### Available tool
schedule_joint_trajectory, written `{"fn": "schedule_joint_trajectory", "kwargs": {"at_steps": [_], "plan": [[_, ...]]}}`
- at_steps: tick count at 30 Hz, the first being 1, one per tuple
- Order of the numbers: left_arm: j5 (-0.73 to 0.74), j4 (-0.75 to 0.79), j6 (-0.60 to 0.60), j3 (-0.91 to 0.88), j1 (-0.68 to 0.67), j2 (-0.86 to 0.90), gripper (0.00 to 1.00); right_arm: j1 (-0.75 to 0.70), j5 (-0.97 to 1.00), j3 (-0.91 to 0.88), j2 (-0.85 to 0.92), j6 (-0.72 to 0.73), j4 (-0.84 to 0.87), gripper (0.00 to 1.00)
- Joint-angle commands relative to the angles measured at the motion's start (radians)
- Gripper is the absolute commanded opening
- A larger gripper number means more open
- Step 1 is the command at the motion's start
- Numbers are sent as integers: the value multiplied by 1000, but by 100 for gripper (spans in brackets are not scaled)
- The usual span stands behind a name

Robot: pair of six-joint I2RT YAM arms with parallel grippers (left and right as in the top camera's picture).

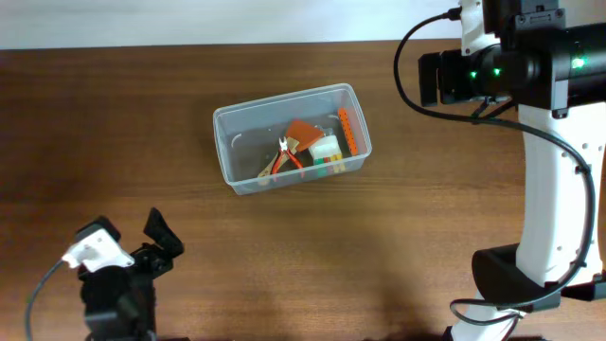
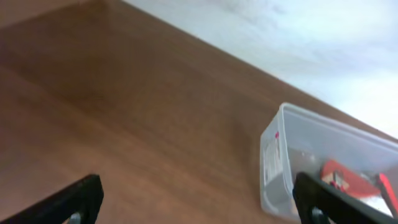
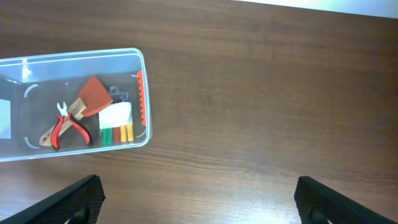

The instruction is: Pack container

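Note:
The clear plastic container [image 1: 227, 156] sits mid-table, angled. Inside lie red-handled pliers [image 1: 287, 158], an orange-bladed scraper [image 1: 303, 133], an orange strip [image 1: 350, 131] and a white block with small coloured pieces [image 1: 325, 152]. My left gripper [image 1: 159, 239] is open and empty, well above the table at the front left, well short of the container; it also shows in the left wrist view [image 2: 199, 199], with the container [image 2: 277, 155] ahead to the right. My right gripper [image 3: 199, 199] is open and empty, high above bare table to the right of the container [image 3: 147, 127]. The pliers [image 3: 65, 127] show there too.
The brown wooden table [image 1: 426, 237] ends at a white wall [image 1: 189, 19] at the back. The right arm's white base and column [image 1: 549, 208] stand at the right edge, with black cables looping near them.

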Motion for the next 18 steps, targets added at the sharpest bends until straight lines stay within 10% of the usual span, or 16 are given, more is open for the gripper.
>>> {"fn": "schedule_joint_trajectory", "kwargs": {"at_steps": [1, 18], "plan": [[24, 76, -5, -103, -11, -39, 99, 8, 16, 2, -11, 12, -6, 99], [27, 156, -5, -359, -53, -213, 99, 8, 16, 2, -11, 12, -6, 99]]}}
